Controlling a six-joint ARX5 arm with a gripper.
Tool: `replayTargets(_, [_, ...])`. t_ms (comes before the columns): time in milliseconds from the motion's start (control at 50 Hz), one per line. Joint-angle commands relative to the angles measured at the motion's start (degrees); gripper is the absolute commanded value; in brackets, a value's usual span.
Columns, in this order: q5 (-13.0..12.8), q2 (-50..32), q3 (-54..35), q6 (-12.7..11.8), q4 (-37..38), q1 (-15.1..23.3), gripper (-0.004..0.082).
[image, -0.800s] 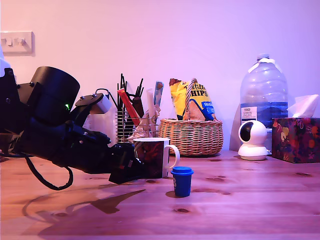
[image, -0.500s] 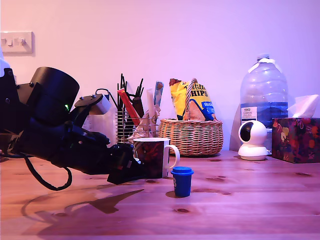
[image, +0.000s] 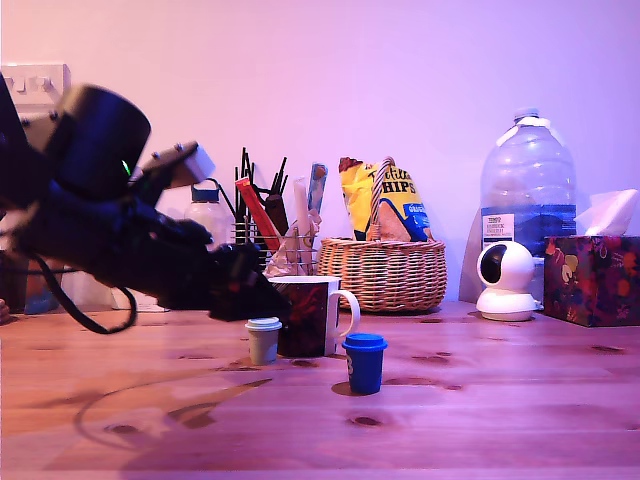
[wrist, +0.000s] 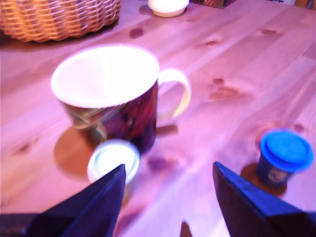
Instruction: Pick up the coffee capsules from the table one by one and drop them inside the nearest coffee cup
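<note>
Coffee capsules, two of them, stand upright on the light-brown wooden plank table [image: 520, 400]: a small pale, white-lidded tapered pod [image: 263, 340] and a small blue plastic pod with a wider rimmed top [image: 364, 362]. Going left to right in the exterior view, you have the black gripper [image: 262, 298] hanging above the table, then the pale pod just beside the near wall of the dark red-and-black ceramic mug with white rim and handle [image: 305, 315], then the blue pod near the mug's handle side but apart from it. All three sit toward the middle of the table, well off its front edge.

Your jaws are wide apart and hold nothing. In the wrist view the pale pod [wrist: 113, 161] sits just ahead of one finger [wrist: 94, 207], not centred in the gap, while the blue pod [wrist: 285, 157] lies outside the other finger [wrist: 252, 207].

I'd judge the pale pod already set down. Rise and back away from it. Watch the mug: the pod is so close to it that a finger could nudge the wall. Leave the pod standing on the table beside the mug.
</note>
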Motion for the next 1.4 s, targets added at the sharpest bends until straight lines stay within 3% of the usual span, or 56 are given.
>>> replayTargets(0, [0.1,0.8,-1.2,-0.3,-2.3,1.0,0.0500])
replayTargets(140, [0.0,0.8,-1.4,-0.8,-5.3,2.4,0.0501])
replayTargets(460, [-1.0,0.8,-1.9,-1.2,-4.8,5.9,0.0500])
replayTargets(880, [-0.8,0.8,-1.9,-1.2,-3.6,5.7,0.0501])
replayTargets(1380, [-0.2,2.7,-1.9,-1.2,2.1,2.8,0.0500])
